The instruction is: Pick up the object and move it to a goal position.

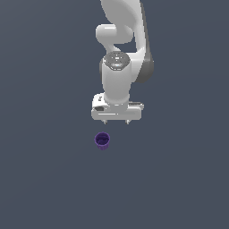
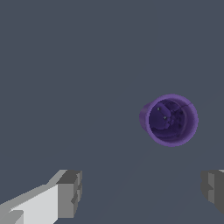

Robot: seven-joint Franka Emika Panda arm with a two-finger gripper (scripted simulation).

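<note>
Cup: a small dark purple cup with tapered sides and a thicker, paler rim stands upright on the flat grey-blue floor, mouth up. In the wrist view the cup shows its open mouth and dark mottled inside, with a strip of outer wall on one side.
Cup's place: in the exterior view it lies just below the gripper and a little toward that view's left, roughly under the finger on that side; nothing touches it.
Gripper: the white two-finger gripper points straight down, its short fingertips spread wide and empty. In the wrist view the two grey finger pads sit far apart near opposite edges of the picture, the gripper gap bare floor, and the cup lies outside that gap.
Arm: the white jointed arm rises above the gripper out of the exterior view's top.
Floor: plain grey-blue floor all around.
</note>
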